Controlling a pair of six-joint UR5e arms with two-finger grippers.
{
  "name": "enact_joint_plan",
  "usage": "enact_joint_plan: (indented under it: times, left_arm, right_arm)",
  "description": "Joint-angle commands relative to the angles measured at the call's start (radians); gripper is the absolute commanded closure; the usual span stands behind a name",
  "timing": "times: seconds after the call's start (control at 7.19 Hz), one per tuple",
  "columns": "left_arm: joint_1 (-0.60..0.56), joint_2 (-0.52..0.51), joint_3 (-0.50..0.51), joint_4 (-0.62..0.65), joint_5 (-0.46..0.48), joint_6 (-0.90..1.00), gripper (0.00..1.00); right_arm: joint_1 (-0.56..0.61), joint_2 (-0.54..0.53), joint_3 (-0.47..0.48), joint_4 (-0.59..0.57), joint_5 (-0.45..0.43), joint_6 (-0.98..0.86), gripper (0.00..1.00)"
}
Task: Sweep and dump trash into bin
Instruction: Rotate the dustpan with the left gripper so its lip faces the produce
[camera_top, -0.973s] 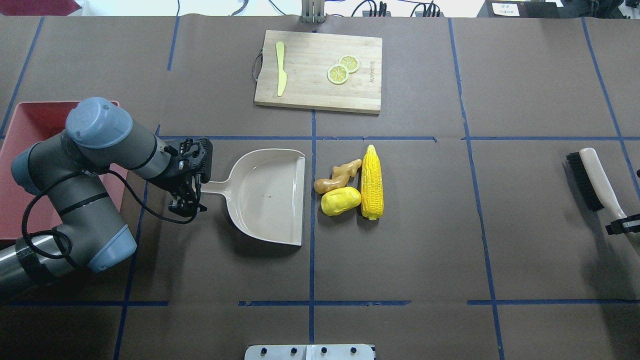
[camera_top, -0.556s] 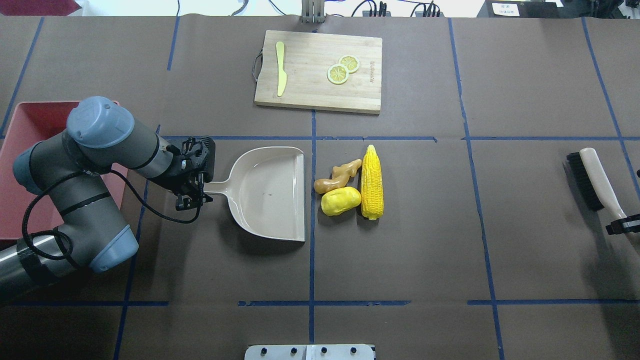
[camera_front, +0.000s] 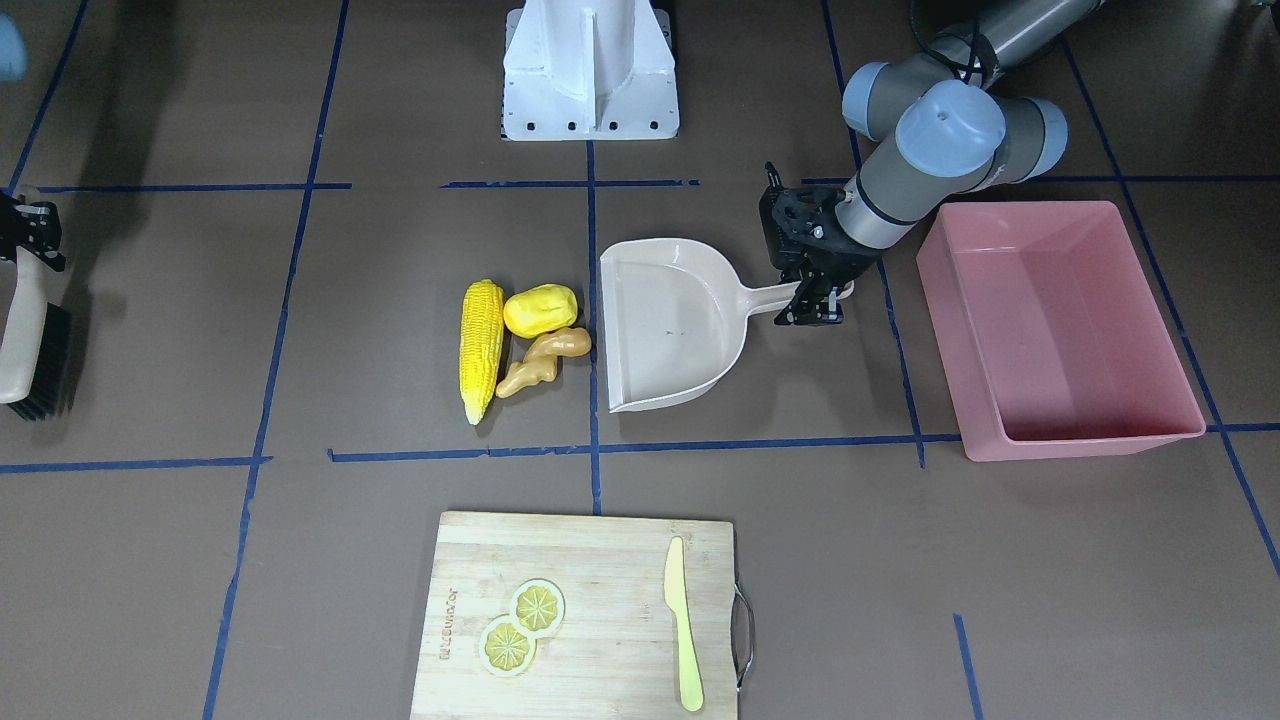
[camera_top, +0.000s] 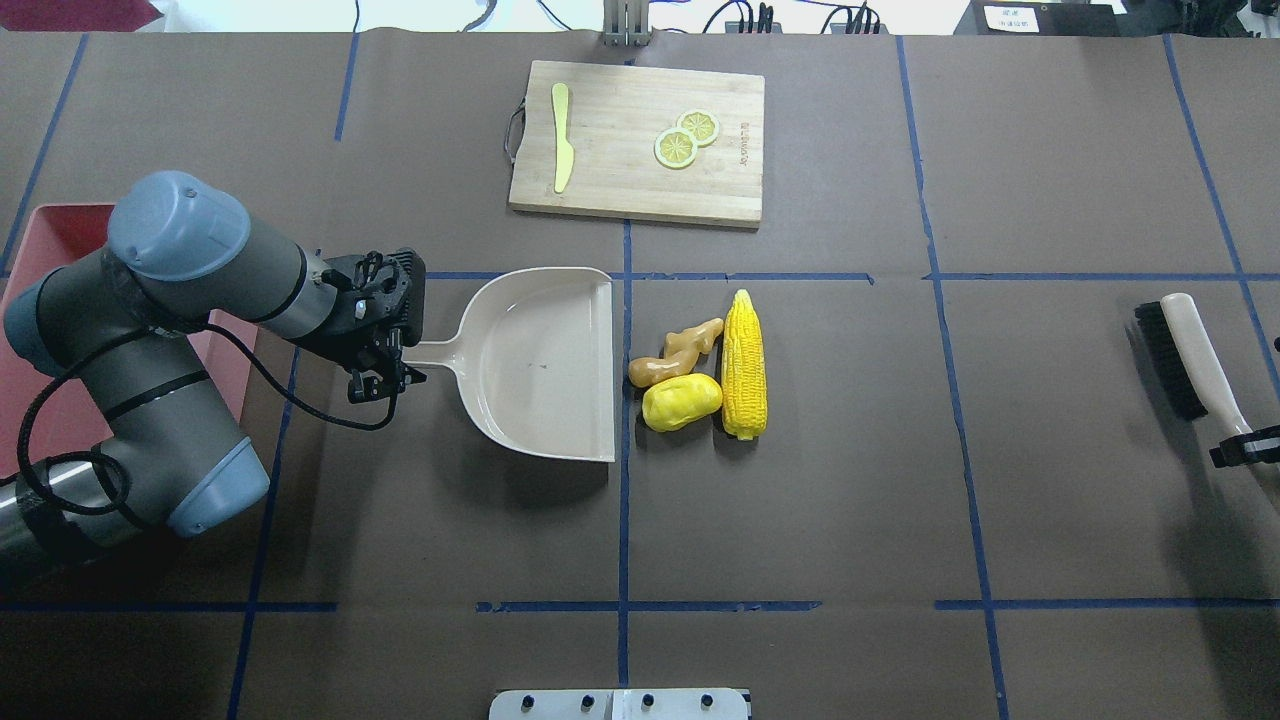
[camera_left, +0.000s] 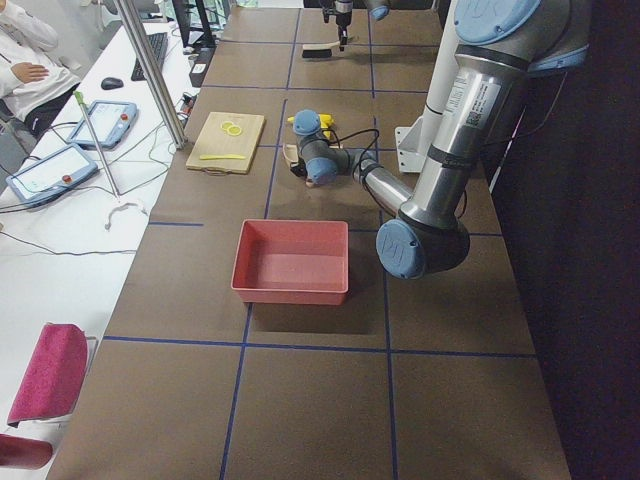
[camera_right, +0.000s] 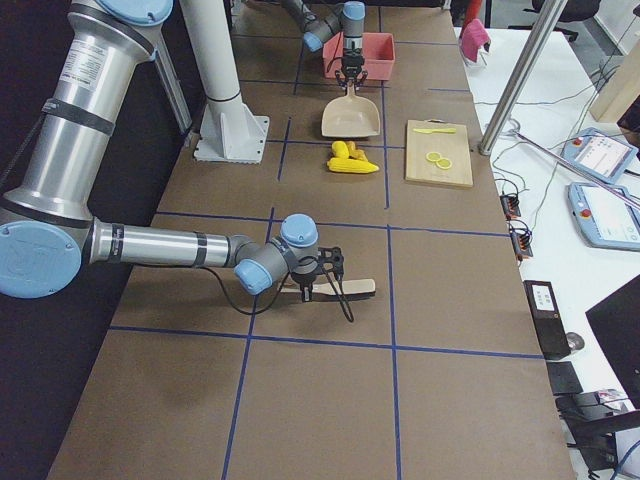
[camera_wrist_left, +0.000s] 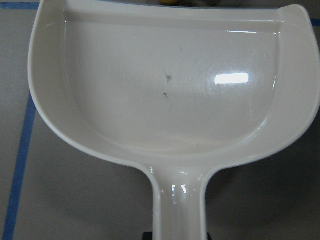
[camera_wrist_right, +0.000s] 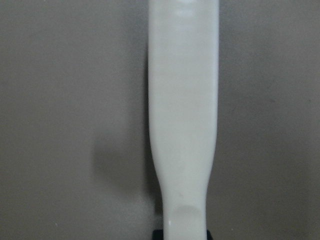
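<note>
- Since a second ago the dustpan (camera_top: 540, 365) has been lifted off the tabletop (camera_top: 850, 520) by the left arm.
- Left fingers (camera_top: 392, 368) are clamped on the end of the dustpan's handle, and the pan is held up with its mouth facing right.
- Just right of that mouth, not touching it, lies the trash: the potato (camera_top: 681, 402) nearest the robot, the ginger root (camera_top: 675, 352) behind it with one end against it, and the corn cob (camera_top: 743, 365) along their right side, tip pointing far, touching the potato.
- Well off to the right, the right fingers (camera_top: 1240, 450) are closed on the handle of the brush (camera_top: 1185, 355), whose black bristles face left.
- At the tabletop's left end stands the pink bin (camera_front: 1060, 330), behind the left arm in the overhead view and well apart from the trash.
- Farthest off is a wooden cutting board (camera_top: 620, 185) carrying a pale knife (camera_top: 562, 135) and two lemon slices (camera_top: 686, 138).
</note>
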Motion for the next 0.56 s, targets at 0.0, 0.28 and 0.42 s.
enact_joint_plan:
  times: [0.0, 0.28, 0.42]
  left_arm:
    - [-0.004, 0.009, -0.020, 0.012, 0.023, 0.003, 1.00]
    - [0.000, -0.003, -0.076, 0.191, 0.023, 0.123, 1.00]
    - [0.017, -0.023, -0.087, 0.257, 0.025, 0.127, 1.00]
  right_arm:
    - [0.000, 0.001, 0.036, -0.011, 0.009, 0.042, 0.99]
    - [0.001, 0.001, 0.062, -0.034, 0.029, 0.044, 1.00]
    - [0.001, -0.002, 0.114, -0.090, 0.032, 0.044, 1.00]
